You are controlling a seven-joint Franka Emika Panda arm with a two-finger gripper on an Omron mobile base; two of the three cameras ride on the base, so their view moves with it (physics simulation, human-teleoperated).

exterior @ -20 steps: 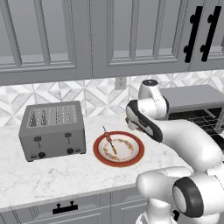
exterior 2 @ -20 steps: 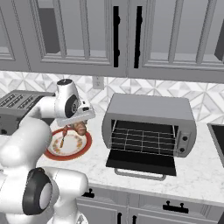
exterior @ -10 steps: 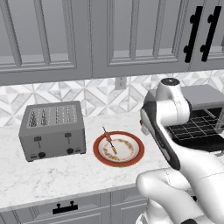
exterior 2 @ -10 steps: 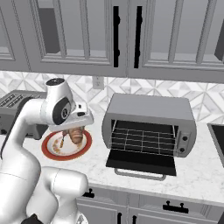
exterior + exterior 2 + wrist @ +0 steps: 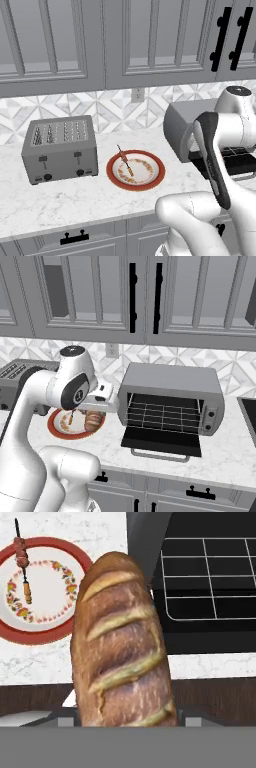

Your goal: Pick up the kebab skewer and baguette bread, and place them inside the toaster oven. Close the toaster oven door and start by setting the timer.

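Worktop (image 5: 60,200) is carrying everything, grey four-slot toaster (image 5: 60,149) sitting at its left end. Toaster oven (image 5: 172,398) is standing at the right, toaster oven door (image 5: 162,441) lying folded down flat, wire rack (image 5: 210,577) inside bare. Red-rimmed plate (image 5: 135,170) is lying between the two appliances.

Baguette bread (image 5: 122,647) is riding in the hand (image 5: 95,415), raised off the plate and near the oven's mouth; fingers are closed partway onto the loaf's middle. Loaf is looking light, stiff-crusted, rough enough not to slip; likely crushable if squeezed hard. A mid-length hold probably balances best.

Kebab skewer (image 5: 22,564) is lying alone on the plate. Probably light, thin and inclined to roll; best pinched across its threaded middle.
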